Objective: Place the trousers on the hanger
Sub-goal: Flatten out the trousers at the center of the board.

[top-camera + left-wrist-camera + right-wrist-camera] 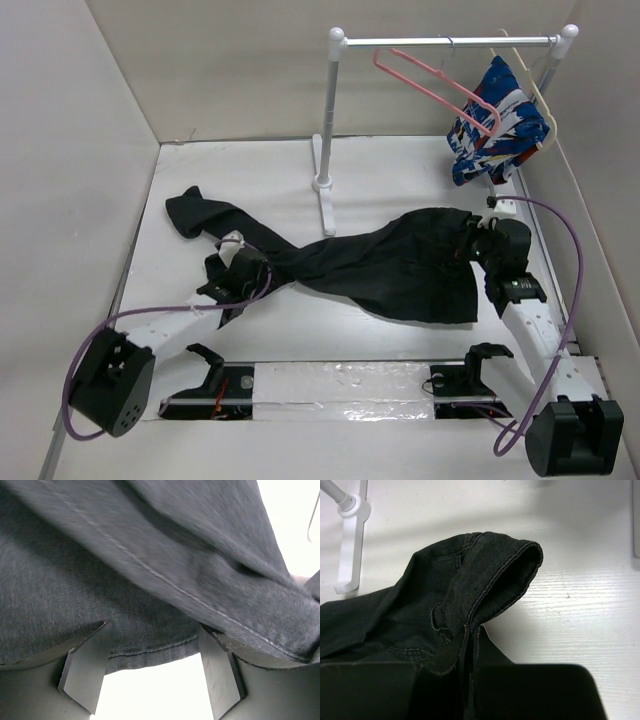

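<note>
The black trousers (pixel 380 265) lie across the table, one leg reaching to the far left and the waist end at the right. My left gripper (pixel 228 262) sits at the narrow middle of the legs. In the left wrist view it (pixel 154 640) is open, its fingers wide apart with a stitched hem of the trousers (pixel 150 555) draped over and between them. My right gripper (pixel 478 238) is at the waist end. In the right wrist view it (pixel 470 645) is shut on a raised fold of the trousers' (pixel 470 580) waistband. The pink hanger (pixel 437 82) hangs bare on the rail.
A white clothes rack (pixel 326 120) stands at the back, its foot (pixel 350 540) on the table just beyond the trousers. A cream hanger (pixel 530 85) on the rail's right end carries a blue, white and red garment (pixel 495 125). White walls close in left, right and back.
</note>
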